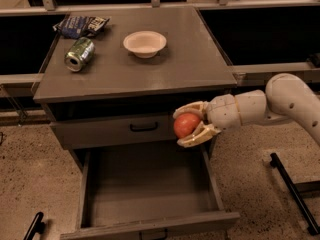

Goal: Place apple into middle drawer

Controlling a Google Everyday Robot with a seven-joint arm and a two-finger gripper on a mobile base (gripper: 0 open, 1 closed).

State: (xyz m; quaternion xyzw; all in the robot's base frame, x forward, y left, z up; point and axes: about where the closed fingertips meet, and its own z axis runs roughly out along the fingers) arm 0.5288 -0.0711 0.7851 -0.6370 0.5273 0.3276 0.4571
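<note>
The red apple (186, 125) sits between the cream fingers of my gripper (188, 125), which is shut on it. The white arm reaches in from the right. The gripper holds the apple in front of the shallow drawer front with the black handle (143, 127), just above the far right part of the open middle drawer (150, 184). The drawer is pulled out wide, and its grey floor is bare.
On the cabinet top (190, 64) lie a white bowl (144, 43), a green soda can (79, 54) on its side and a dark chip bag (81, 25). A black bar (294, 193) lies on the floor at right. The floor is speckled.
</note>
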